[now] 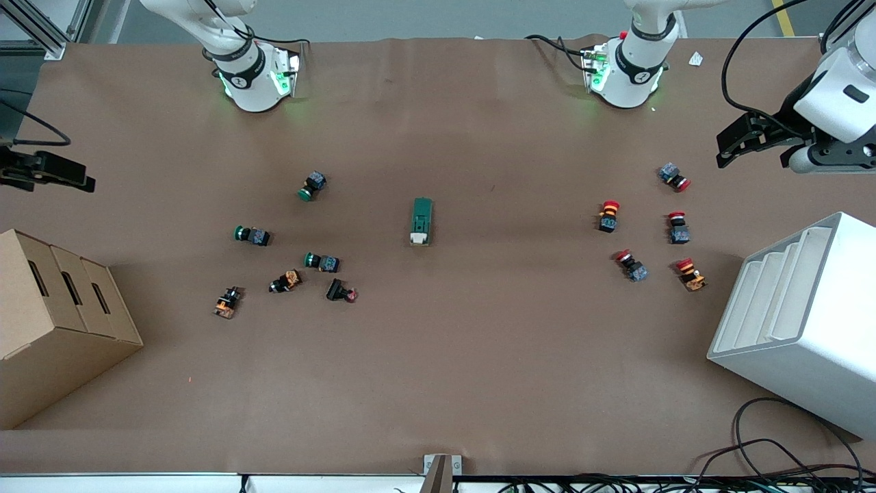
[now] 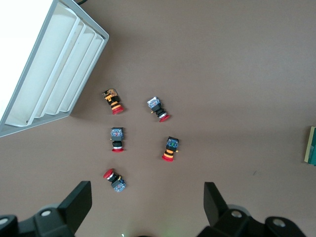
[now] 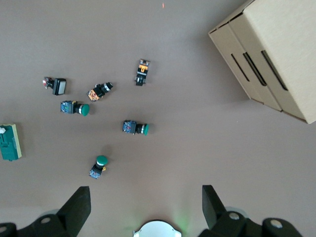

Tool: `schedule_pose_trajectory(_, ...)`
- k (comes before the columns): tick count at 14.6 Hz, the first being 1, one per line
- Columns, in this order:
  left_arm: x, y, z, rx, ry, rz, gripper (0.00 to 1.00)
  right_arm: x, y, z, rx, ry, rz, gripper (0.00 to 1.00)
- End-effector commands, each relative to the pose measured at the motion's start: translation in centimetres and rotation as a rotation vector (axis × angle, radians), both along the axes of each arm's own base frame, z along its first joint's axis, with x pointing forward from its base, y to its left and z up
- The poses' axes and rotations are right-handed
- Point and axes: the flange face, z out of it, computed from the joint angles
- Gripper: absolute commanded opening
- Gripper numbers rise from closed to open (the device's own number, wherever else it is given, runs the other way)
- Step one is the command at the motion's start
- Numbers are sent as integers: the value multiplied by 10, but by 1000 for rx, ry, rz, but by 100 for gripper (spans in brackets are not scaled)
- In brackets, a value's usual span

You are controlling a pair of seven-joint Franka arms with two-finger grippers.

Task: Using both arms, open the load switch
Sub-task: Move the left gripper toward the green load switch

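Note:
The load switch (image 1: 422, 221), a dark-green oblong block whose white piece sits at the end nearer the front camera, lies flat in the middle of the table. It shows at the rim of the left wrist view (image 2: 311, 145) and of the right wrist view (image 3: 10, 142). My left gripper (image 1: 749, 154) hangs open and empty over the left arm's end of the table, above the red push-buttons (image 2: 114, 179). My right gripper (image 1: 58, 174) hangs open and empty over the right arm's end. Both are far from the switch, with bare table between their fingers (image 2: 79, 202) (image 3: 79, 205).
Several red-capped push-buttons (image 1: 608, 216) lie toward the left arm's end, next to a white ribbed rack (image 1: 801, 322). Green and orange push-buttons (image 1: 313, 185) are scattered toward the right arm's end, beside a cardboard box (image 1: 55, 322). Cables (image 1: 773, 452) trail along the table's front edge.

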Motion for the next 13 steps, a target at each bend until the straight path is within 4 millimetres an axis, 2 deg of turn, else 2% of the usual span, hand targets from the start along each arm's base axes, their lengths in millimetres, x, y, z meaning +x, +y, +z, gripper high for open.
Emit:
schedule_pose_trajectory(1, 1, 0, 5, 2, 5, -14, 100, -3, 0, 9, 0, -14, -4, 100)
schedule_pose_trajectory(3, 1, 1, 5, 1, 5, -9, 100, -6, 10, 13, 3, -11, 22, 100)
schedule_pose_trajectory(4, 1, -2, 5, 1, 5, -16, 100, -15, 12, 23, 11, -21, 22, 100)
schedule_pose_trajectory(6, 1, -9, 3, -2, 7, -20, 100, -23, 11, 24, 5, -27, 26, 100)
schedule_pose_trajectory(8, 10, -16, -7, -8, 15, -25, 100, -31, 11, 23, 5, -28, 27, 100)
schedule_pose_trajectory(9, 17, -22, -4, -16, -3, -36, 100, -39, 12, 20, 5, -24, 28, 100)
schedule_pose_trajectory(11, 18, -40, -7, -17, -3, -37, 100, -56, 13, 17, 7, -53, 28, 100)
schedule_pose_trajectory(13, 10, -73, -14, -13, 10, -2, 100, -62, 14, 15, 8, -62, 33, 100)
